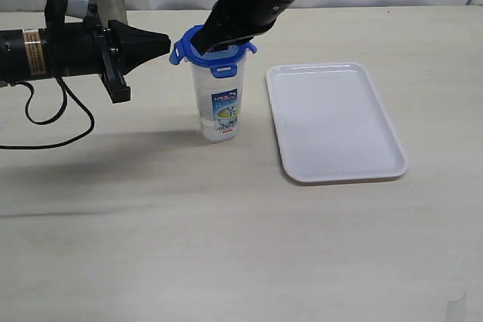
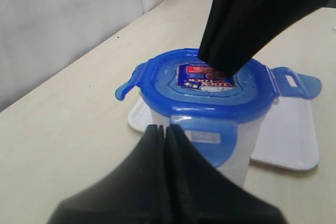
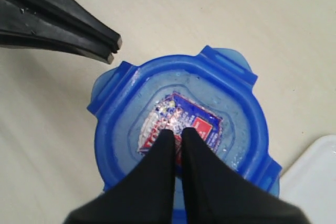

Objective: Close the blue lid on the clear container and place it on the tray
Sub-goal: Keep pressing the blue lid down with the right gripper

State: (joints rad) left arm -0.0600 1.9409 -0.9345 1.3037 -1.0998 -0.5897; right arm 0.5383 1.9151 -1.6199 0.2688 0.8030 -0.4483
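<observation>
Biggest thing first: the pale wooden table (image 1: 151, 246), with the tray (image 1: 336, 122) lying flat and bare on the right side of the exterior view. The clear container (image 1: 220, 115) isn't on it yet; it stands upright on the table just beside the tray's near-left edge. Both pincers are pinched fully closed and holding nothing. The right gripper (image 3: 177, 132) comes down from above with its tip on the middle of the blue lid (image 3: 231, 108), I'd guess to pin the lid flat and keep the tall canister from tipping. The left gripper (image 2: 160, 128) sits level with the lid, its tip just beside the rim, which looks like a setup for poking a latch down. The lid is seated on the mouth, but the side flap (image 2: 294, 82) and the opposite one (image 2: 128, 87) stick out unlatched, so closing isn't finished imo. The red-and-blue sticker (image 2: 202, 77) has print I can't make out, and the blue-and-white label (image 1: 225, 107) on the side is too small to read too.
</observation>
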